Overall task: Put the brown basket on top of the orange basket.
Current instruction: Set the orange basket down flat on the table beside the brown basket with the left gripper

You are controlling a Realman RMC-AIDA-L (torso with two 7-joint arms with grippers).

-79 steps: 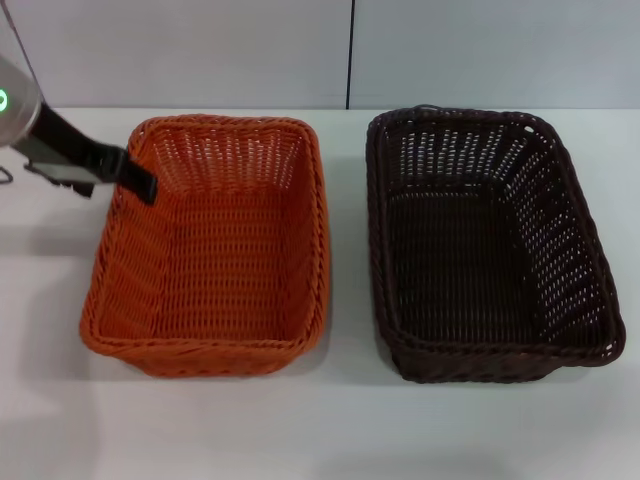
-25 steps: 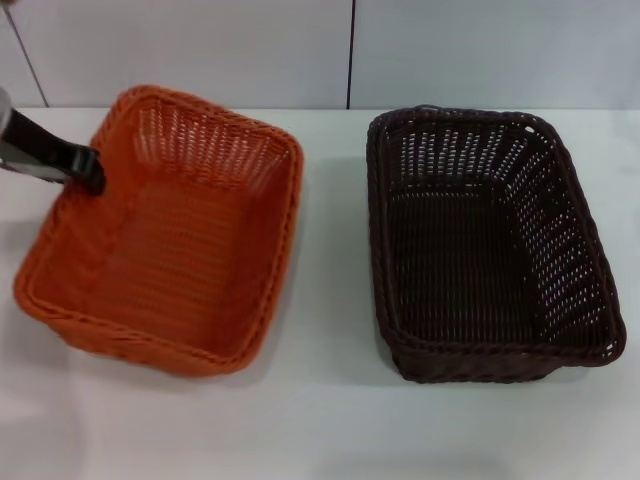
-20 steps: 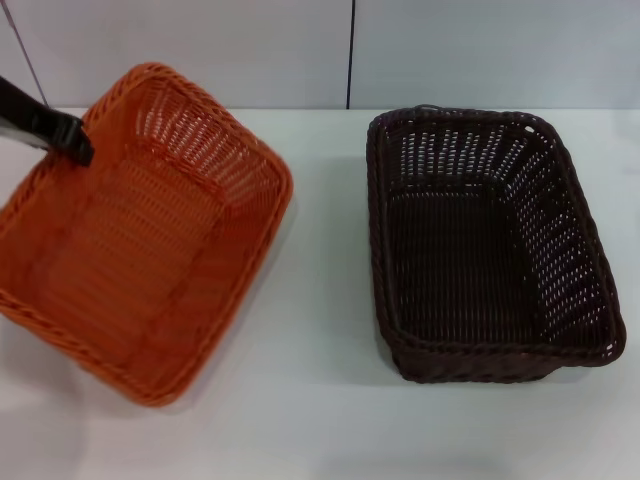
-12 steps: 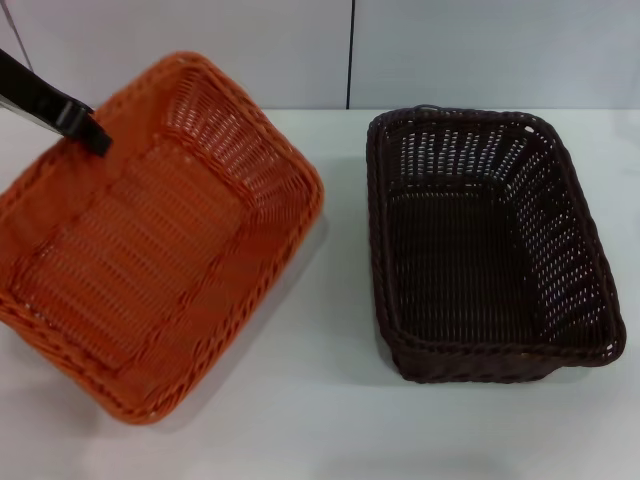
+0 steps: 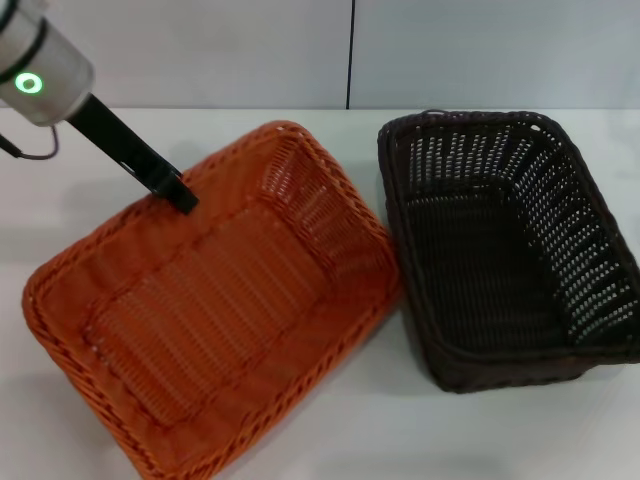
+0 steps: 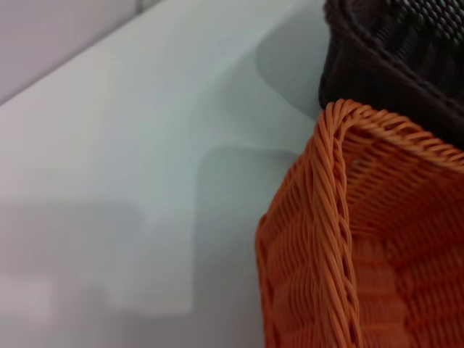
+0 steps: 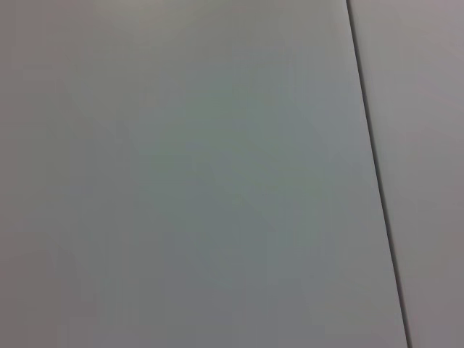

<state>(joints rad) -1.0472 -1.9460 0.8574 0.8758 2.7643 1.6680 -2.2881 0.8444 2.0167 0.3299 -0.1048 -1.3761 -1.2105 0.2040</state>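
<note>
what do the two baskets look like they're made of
The orange basket looks like woven wicker-style strands, likely plastic rattan: the colour is bright and even, the rim braided, the weave tight with a slight sheen. The brown basket shows the same braided rim, but its sloping sides are open weave with light showing through. Real cane or synthetic cannot be settled from here.

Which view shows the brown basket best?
The head view: the brown basket shows nearly whole, beside the orange basket. The left wrist view catches only one dark corner; the right wrist view shows none.
</note>
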